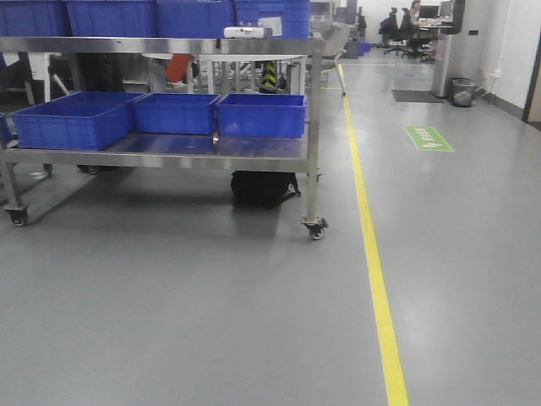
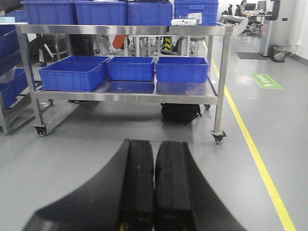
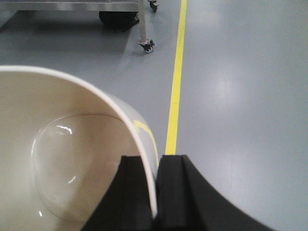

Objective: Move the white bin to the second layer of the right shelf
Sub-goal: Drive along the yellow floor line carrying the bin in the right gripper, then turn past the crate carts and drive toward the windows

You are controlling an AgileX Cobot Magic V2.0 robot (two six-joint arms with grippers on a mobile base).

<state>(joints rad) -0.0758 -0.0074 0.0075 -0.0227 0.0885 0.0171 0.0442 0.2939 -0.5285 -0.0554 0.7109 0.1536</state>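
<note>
Held over the grey floor, well short of the steel cart: the white bin, mouth toward the wrist camera. Pinched at the rim by the right gripper, one finger inside the wall, one outside. Facing the cart from well apart, the left gripper, pressed together on nothing. On the cart's lower shelf, three blue crates; more on top. Under the cart, a black bag. Just past the cart's castered corner, a yellow line.
</note>
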